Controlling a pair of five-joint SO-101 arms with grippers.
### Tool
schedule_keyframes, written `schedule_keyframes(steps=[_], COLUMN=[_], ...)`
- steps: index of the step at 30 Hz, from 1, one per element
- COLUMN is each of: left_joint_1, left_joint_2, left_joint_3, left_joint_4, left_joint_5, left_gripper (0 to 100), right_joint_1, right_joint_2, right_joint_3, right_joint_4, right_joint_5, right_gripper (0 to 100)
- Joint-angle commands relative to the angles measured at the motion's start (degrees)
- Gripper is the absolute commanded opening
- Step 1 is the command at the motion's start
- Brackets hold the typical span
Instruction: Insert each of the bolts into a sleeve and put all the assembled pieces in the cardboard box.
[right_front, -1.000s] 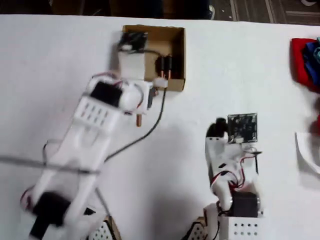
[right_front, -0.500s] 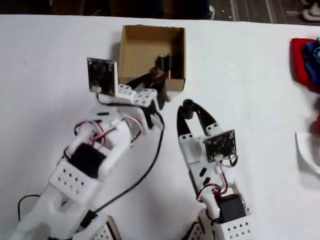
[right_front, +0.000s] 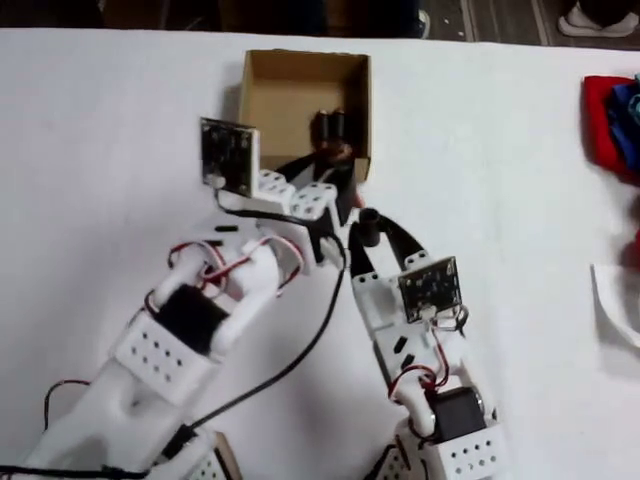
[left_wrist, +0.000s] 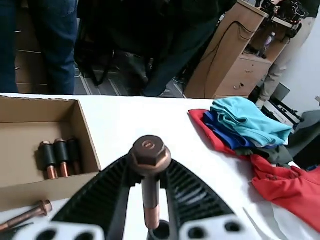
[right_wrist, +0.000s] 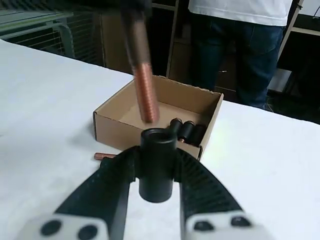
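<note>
Left claw is clenching on the bolt just under its hex head, with the shank hanging down between the jaws. Right claw, just beside and below it, is clenching on the sleeve at mid-body, bore facing up. The bolt tip is hovering just above that bore, not yet entering.

Box is sitting just beyond both claws, holding assembled pieces. A loose bolt is lying near its wall.

Judgement: the bolt is appearing rigid, metallic and dense, liable to pivot if pinched on the threads, so gripping under the head is suiting it. The sleeve is looking stiff and smooth, prone to twisting. A mid-body hold is leaving the bore clear.
</note>
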Motion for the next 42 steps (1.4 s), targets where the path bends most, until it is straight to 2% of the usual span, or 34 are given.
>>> schedule_keyframes(steps=[1,17,23,25,27,31,34,42], left_joint_1=[1.93,2.55,4.75,5.45,5.63,5.1,4.13,-2.46], left_joint_2=[1.49,8.53,8.62,8.62,8.62,8.62,8.62,8.62], left_joint_3=[-0.31,-0.31,-0.57,-2.15,-5.05,-11.74,-16.04,-28.0], left_joint_4=[-1.85,-0.97,8.79,12.04,15.3,22.24,27.16,36.75], left_joint_5=[0.35,0.26,-0.09,-2.73,-4.22,-3.08,-3.08,-3.52], left_gripper=[2,2,2,3,6,19,26,26], right_joint_1=[-0.13,0.22,0.22,0.22,0.22,0.22,0.22,0.31], right_joint_2=[-1.45,-1.54,-1.54,-1.54,-1.54,-1.54,-1.54,-1.19], right_joint_3=[-0.53,-4.04,-4.04,-4.04,-4.04,-4.04,-3.96,-3.6], right_joint_4=[-1.45,-1.54,-1.54,-1.45,-1.36,-1.19,-1.1,-0.92], right_joint_5=[0.0,0.35,0.44,0.44,0.44,0.44,0.44,0.26], right_gripper=[2.0,2.0,2.0,2.0,2.0,2.0,2.0,2.0])
